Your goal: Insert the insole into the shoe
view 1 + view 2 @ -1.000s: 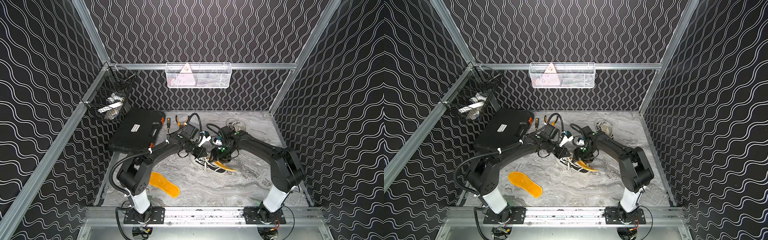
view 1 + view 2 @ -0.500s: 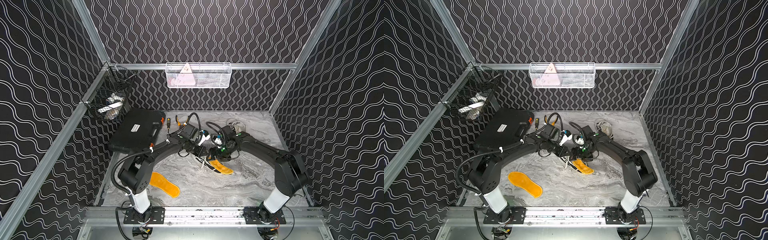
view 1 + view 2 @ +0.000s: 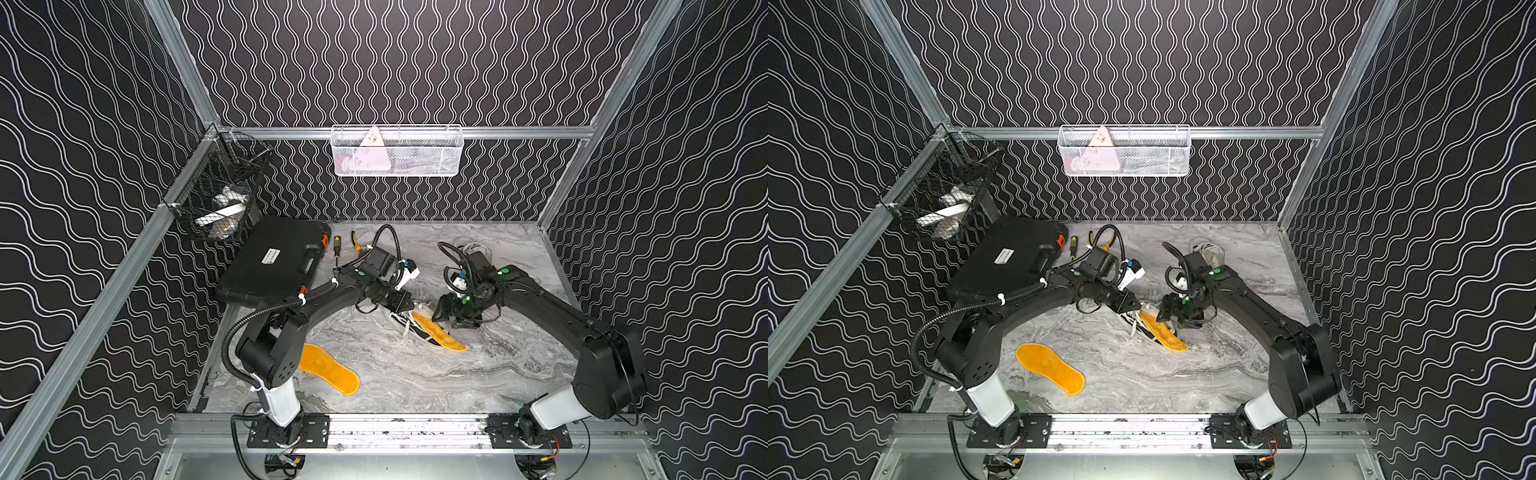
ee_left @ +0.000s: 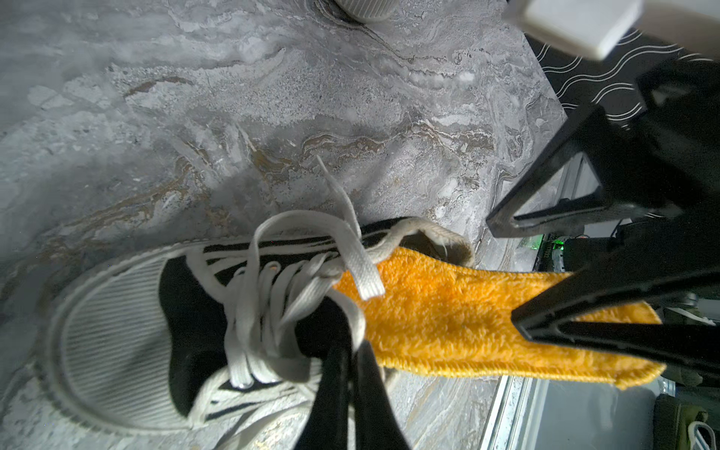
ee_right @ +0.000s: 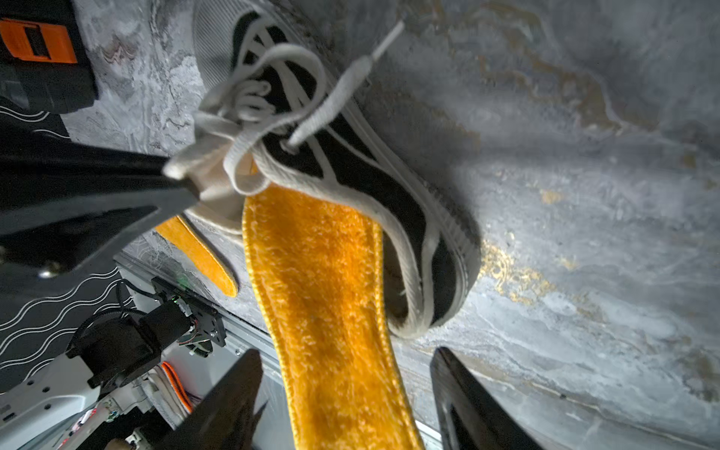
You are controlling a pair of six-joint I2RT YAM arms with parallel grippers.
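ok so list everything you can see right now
canvas laced sneaker: one, black and white, centre
fuzzy fabric insole: one, orange, toe end in the sneaker, heel end out
second fuzzy insole: one, orange, flat by the left arm's base
hard tool case: one, black with orange latches, table's back left
hand tools: two, black with yellow or orange, beside the case
pale object: one, whitish, behind the right arm, unclear
white wire basket: one, white, back rail
black wire basket: one, black, left rail
marbled table: one, grey
left gripper: one, black, shut on the sneaker's opening
right gripper: one, black, open astride the insole's heel end
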